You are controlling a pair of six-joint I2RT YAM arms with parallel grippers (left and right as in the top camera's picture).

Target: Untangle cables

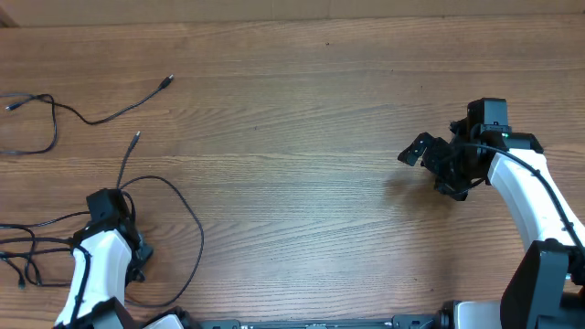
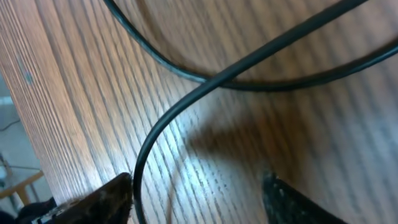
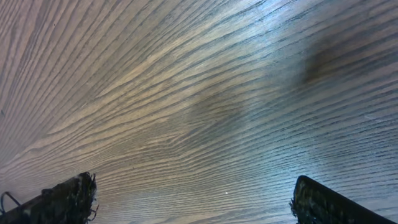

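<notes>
Several thin black cables lie at the table's left. One cable [image 1: 101, 114] snakes across the far left with a plug [image 1: 167, 82] at its end. Another cable [image 1: 187, 224] runs from a plug [image 1: 136, 137] into a wide loop round my left gripper [image 1: 114, 196]. A tangle [image 1: 27, 251] lies at the left edge. In the left wrist view two cables cross [image 2: 214, 78]; one cable [image 2: 140, 168] curves down just inside the left finger [image 2: 106, 199]. The left gripper [image 2: 196, 199] has its jaws apart, with wood showing between them. My right gripper [image 1: 425, 164] [image 3: 193, 199] stands open over bare wood.
The wooden table [image 1: 302, 183] stretches between the two arms. The right arm's own thick black cable [image 1: 539, 174] runs along its white link. The table's near edge lies close below both arm bases.
</notes>
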